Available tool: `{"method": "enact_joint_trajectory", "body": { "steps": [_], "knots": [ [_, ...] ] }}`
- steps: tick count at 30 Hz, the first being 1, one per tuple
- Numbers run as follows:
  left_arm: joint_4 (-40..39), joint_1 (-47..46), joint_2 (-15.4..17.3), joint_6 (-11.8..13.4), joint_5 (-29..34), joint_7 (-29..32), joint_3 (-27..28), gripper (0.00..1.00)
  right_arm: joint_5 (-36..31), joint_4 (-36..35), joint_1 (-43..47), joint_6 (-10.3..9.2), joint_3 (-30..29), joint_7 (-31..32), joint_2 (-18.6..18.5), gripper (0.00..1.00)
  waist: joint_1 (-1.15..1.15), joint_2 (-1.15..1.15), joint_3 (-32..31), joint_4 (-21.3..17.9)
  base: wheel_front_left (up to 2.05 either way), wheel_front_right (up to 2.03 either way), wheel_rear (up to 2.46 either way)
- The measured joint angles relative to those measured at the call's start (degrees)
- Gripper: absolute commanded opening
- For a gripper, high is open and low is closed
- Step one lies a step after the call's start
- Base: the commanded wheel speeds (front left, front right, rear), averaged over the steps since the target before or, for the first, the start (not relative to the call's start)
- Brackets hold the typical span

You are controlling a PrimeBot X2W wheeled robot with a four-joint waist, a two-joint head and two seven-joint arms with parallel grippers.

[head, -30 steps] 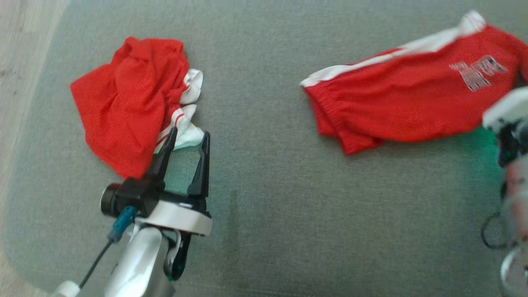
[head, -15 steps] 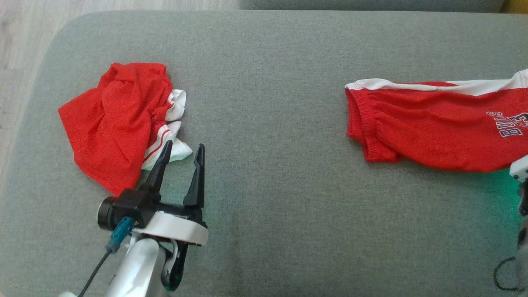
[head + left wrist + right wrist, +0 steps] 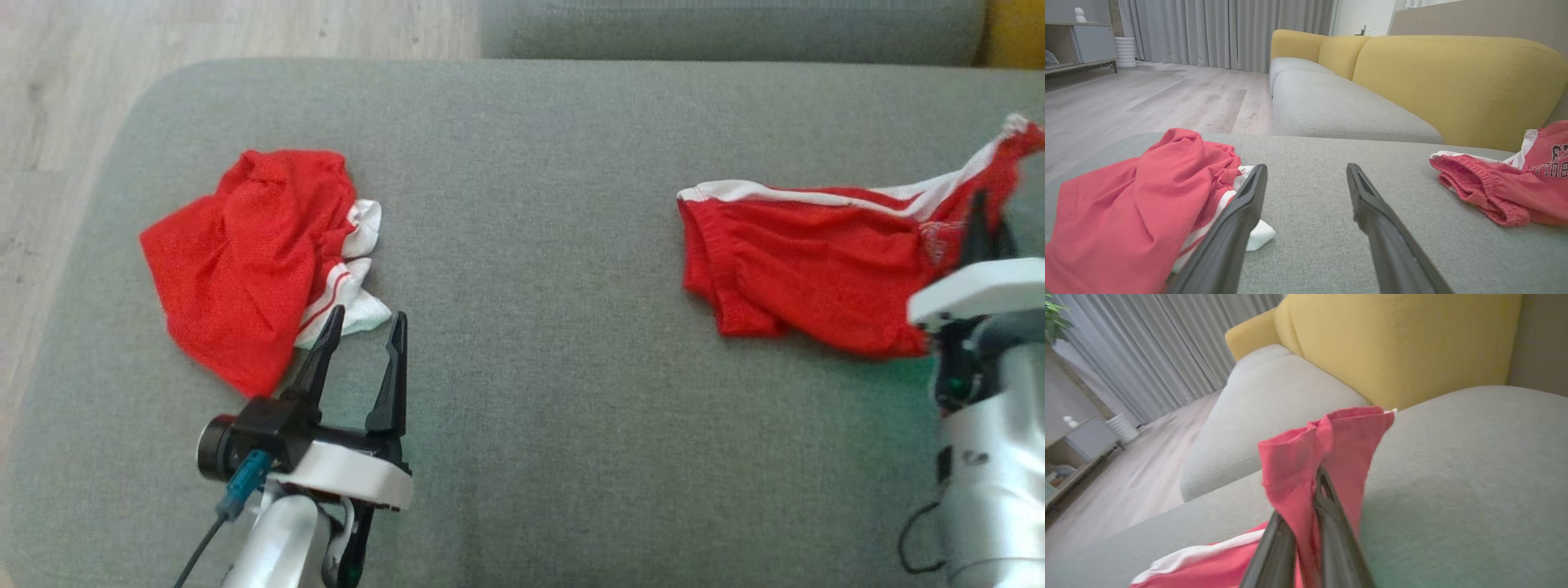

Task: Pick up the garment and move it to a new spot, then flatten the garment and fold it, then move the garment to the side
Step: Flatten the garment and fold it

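Right gripper [image 3: 984, 214] has raised the shorts' [image 3: 800, 269] right end, pinching it; they trail left toward the splayed left gripper [image 3: 366, 318]

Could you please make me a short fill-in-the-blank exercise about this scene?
The left claw is ____, holding nothing.
The right claw is shut on the red mesh shorts, whose side stripe is ____.
The crumpled red-and-white mesh garment lies nearest the ____ claw.
Both garments rest on a ____ fabric sofa cushion.
Missing words: open; white; left; grey.
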Motion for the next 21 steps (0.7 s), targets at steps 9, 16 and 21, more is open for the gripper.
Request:
{"method": "enact_joint_trajectory", "body": {
  "steps": [9,16,21],
  "knots": [
    [0.35,1.18,-0.32,0.02,0.00,0.00,-0.22,1.00,9.76,-7.34,4.38,-0.01,13.19,1.36,2.07,0.00,0.00,0.00,-2.76,2.13,0.00,0.00,0.00],
    [0.90,2.64,-0.41,0.07,-0.01,0.00,-0.26,1.00,12.96,-6.71,6.60,-0.01,24.14,1.56,2.50,0.00,0.00,0.00,-3.57,3.99,0.00,0.00,0.00],
    [0.91,2.64,-0.41,0.08,-0.01,0.00,-0.25,1.00,8.46,-1.59,7.13,-0.01,30.36,0.76,2.54,0.00,0.00,0.00,-3.60,4.14,0.00,0.00,0.00]
  ]
}}
